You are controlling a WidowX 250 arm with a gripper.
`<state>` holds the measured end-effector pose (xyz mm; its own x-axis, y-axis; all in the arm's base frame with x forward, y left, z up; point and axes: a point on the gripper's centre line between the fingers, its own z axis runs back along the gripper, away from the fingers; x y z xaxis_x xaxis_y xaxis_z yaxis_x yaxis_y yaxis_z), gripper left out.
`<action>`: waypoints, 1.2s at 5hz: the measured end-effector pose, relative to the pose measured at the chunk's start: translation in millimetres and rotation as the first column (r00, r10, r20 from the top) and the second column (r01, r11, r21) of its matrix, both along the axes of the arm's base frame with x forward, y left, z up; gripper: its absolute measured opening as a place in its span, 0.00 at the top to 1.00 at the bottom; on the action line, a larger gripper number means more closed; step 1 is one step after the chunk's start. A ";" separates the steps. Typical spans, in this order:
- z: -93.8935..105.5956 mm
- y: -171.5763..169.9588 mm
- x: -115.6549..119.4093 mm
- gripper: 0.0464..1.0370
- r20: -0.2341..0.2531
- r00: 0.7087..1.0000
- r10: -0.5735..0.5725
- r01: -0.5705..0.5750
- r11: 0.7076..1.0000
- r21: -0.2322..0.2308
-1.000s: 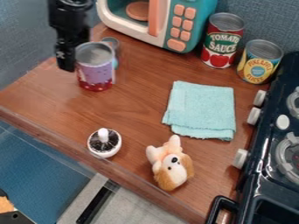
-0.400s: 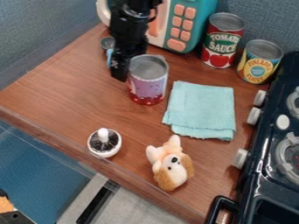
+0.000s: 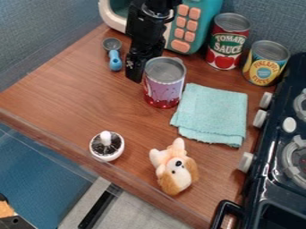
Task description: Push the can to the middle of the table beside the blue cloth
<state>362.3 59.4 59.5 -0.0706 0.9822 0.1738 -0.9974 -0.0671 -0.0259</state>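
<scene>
My black gripper hangs at the upper middle of the table, its lower end against the left side of the purple and red can. Whether it is open or shut cannot be made out. Upright on the wood, the can touches or nearly touches the upper left edge of the folded light-blue cloth.
Behind stands a toy microwave, with a tomato sauce can and a pineapple can at its right. A blue spoon lies left of the gripper. A white brush and plush dog are in front; a stove borders the right.
The gripper and the can have moved right and slightly toward the front, from the table's upper left. The cloth has shifted a little to the right. The blue spoon has come into fuller view.
</scene>
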 end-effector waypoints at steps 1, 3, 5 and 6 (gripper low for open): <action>20.0 8.2 -3.5 0.04 0.027 0.999 0.022 -0.023 0.999 0.038; 62.9 19.4 -11.8 0.04 0.068 0.997 0.027 -0.035 0.991 0.128; 63.1 16.6 -11.0 0.04 0.068 0.998 0.016 -0.025 0.991 0.131; 63.1 16.6 -11.0 0.04 0.068 0.998 0.016 -0.025 0.991 0.131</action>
